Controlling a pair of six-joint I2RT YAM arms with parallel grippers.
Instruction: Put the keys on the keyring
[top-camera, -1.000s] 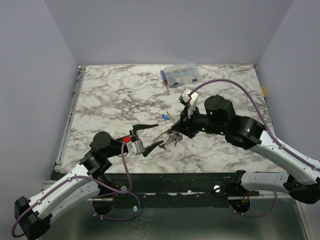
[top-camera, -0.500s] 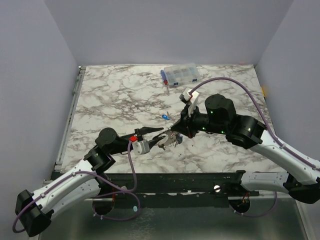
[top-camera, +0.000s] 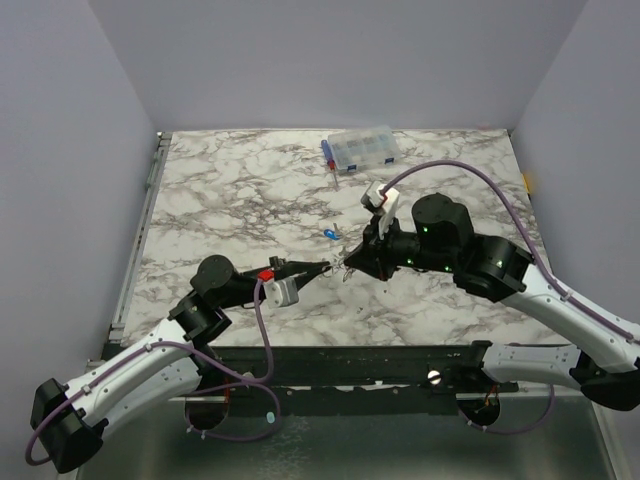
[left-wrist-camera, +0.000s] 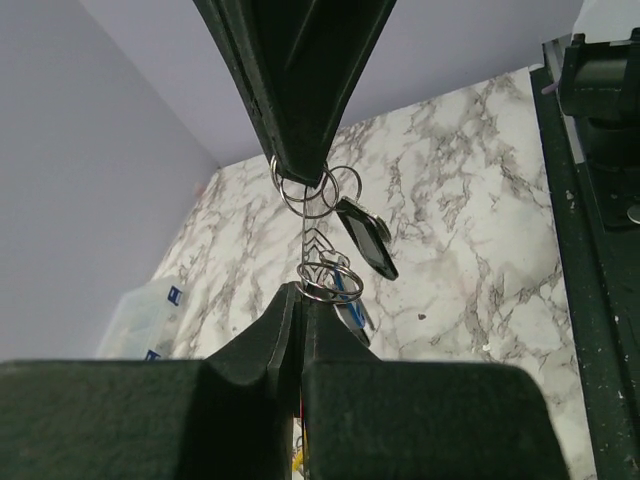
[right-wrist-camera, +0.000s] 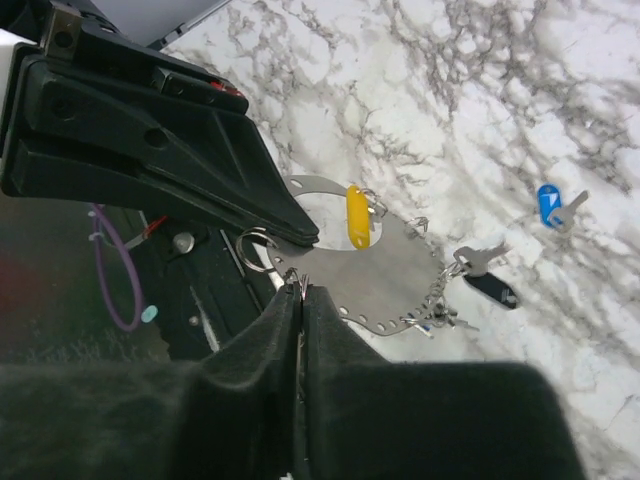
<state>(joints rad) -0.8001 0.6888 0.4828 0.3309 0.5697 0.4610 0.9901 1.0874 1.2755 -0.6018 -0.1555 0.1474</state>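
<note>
The keyring (right-wrist-camera: 400, 275) is a flat silver-grey metal piece with edge holes and small split rings, held in the air between both arms. On it hang a yellow key tag (right-wrist-camera: 357, 215), a key with a black tag (right-wrist-camera: 490, 287) and some tiny keys. My right gripper (right-wrist-camera: 301, 288) is shut on its near edge beside a split ring (right-wrist-camera: 253, 250). My left gripper (left-wrist-camera: 301, 288) is shut on a ring (left-wrist-camera: 330, 280) at the same edge. In the top view the two grippers (top-camera: 322, 268) (top-camera: 347, 266) meet tip to tip. A blue key (top-camera: 328, 235) lies loose on the table.
A clear compartment box (top-camera: 362, 149) with blue parts stands at the back of the marble table (top-camera: 220, 200), with a small blue piece (top-camera: 327, 150) at its left end. The table's dark front rail (left-wrist-camera: 590, 300) runs just below the grippers.
My left gripper has moved right to the keyring and gone from open to shut on it. The right gripper and keyring have shifted only slightly.
</note>
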